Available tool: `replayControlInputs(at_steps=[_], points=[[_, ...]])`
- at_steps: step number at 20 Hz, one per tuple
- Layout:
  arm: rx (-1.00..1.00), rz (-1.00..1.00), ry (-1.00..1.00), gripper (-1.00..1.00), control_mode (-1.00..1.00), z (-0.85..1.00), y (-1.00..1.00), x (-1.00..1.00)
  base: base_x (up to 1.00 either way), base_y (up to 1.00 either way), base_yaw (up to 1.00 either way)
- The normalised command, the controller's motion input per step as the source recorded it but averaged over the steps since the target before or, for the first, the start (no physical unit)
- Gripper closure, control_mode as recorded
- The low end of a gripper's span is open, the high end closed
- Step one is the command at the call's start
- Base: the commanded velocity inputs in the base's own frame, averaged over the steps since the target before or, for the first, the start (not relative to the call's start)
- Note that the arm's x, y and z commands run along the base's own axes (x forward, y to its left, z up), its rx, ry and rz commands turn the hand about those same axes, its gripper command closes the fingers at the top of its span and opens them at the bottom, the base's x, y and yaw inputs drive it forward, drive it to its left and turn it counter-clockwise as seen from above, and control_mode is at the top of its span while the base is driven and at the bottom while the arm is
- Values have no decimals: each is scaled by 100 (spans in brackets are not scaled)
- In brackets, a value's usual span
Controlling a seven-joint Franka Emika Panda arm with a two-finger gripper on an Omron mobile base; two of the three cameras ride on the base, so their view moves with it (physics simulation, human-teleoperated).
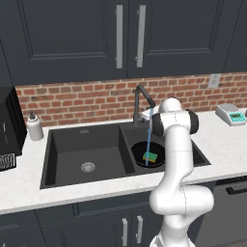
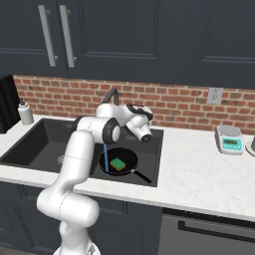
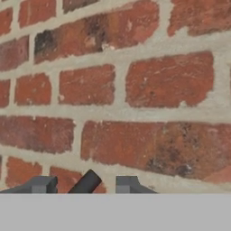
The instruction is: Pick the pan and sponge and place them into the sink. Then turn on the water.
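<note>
Pan (image 2: 119, 164) in right sink (image 1: 62, 159) basin, handle toward front right, sponge (image 2: 117, 164) inside, gripper (image 3: 81, 185) jaws part-spread around faucet lever (image 3: 85, 182).

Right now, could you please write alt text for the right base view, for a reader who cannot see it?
Water runs from the faucet into the right basin of a black sink, where a green sponge lies in a pan. A white arm reaches over the sink toward the brick wall.
</note>
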Motion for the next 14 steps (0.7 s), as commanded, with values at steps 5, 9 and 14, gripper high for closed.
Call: replayControlInputs(at_steps=[5,9,14], points=[[-2,0,0,100,-100,-7,-92,0,0,0,0],[-2,0,-1,100,-100,0,-75,0,0,0,0],[-4,0,-2,100,-100,0,-48,-27,0,0,0]])
